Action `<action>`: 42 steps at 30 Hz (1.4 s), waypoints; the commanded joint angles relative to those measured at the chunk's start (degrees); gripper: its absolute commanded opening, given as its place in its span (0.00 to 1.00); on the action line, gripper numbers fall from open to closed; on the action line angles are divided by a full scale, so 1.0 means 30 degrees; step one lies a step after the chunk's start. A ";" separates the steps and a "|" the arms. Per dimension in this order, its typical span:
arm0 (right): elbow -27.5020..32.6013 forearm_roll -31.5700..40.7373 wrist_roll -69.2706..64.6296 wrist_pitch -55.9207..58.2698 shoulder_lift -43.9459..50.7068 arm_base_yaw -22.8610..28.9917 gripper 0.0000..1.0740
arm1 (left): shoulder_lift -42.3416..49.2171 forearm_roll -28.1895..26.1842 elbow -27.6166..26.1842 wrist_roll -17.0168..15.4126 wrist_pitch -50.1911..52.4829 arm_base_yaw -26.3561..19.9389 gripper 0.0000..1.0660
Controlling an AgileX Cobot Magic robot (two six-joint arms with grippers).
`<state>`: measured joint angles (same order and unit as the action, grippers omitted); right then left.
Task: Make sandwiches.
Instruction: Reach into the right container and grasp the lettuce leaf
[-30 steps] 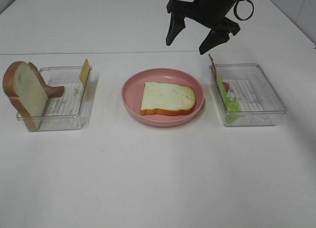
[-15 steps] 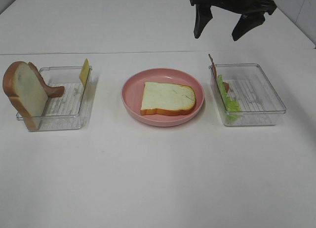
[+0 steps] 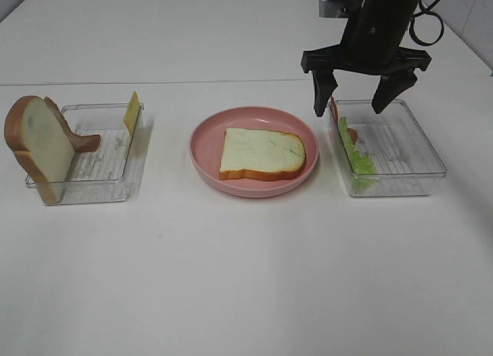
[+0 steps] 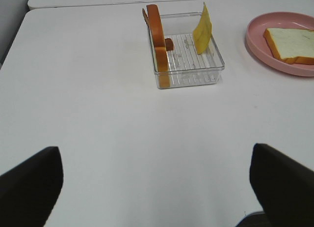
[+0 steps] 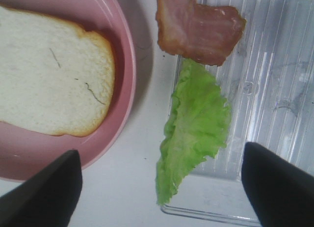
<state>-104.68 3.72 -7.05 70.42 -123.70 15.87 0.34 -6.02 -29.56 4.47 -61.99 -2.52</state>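
Observation:
One bread slice (image 3: 262,153) lies flat on the round pink plate (image 3: 206,144); it also shows in the right wrist view (image 5: 49,74). A green lettuce leaf (image 3: 356,156) and a reddish-brown bacon strip (image 5: 198,25) lean on the left wall of the right clear tray (image 3: 408,148). My right gripper (image 3: 362,102) is open, just above that tray, with the lettuce (image 5: 196,128) below it. Another bread slice (image 3: 38,144), a bacon piece (image 3: 81,142) and a yellow cheese slice (image 3: 132,112) stand in the left clear tray (image 3: 100,167). My left gripper (image 4: 152,187) is open, over bare table.
The white table (image 3: 246,279) stretches in front of the trays and plate. The table's back half lies beyond a seam (image 3: 154,83). A black cable (image 3: 427,25) hangs from the right arm.
My right gripper has moved right from behind the plate, then come down over the right tray's far end, still open. The food and trays have not moved.

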 commanded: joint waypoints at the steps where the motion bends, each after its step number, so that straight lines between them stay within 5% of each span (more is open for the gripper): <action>1: 0.0172 -0.0497 -0.0115 0.1719 -0.0688 -0.0057 0.77 | 0.0229 -0.0076 0.0000 -0.0076 0.0095 -0.0019 0.92; 17: 0.0172 -0.0497 -0.0115 0.1662 -0.1833 -0.0057 0.76 | 0.0229 -0.0076 0.0000 -0.0076 0.0095 -0.0019 0.92; 29: 0.0172 -0.0554 -0.0076 0.1833 -0.2005 -0.0057 0.53 | 0.0229 -0.0076 0.0000 -0.0076 0.0095 -0.0019 0.92; 36: 0.0172 -0.0554 -0.0076 0.1853 -0.1967 -0.0057 0.21 | 0.0229 -0.0076 0.0000 -0.0076 0.0095 -0.0019 0.92; 42: 0.0172 -0.0573 -0.0038 0.1795 -0.1967 -0.0057 0.15 | 0.0229 -0.0076 0.0000 -0.0076 0.0095 -0.0019 0.92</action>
<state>-104.51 2.69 -7.05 70.36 -129.55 15.87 0.34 -6.02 -29.56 4.47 -61.99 -2.52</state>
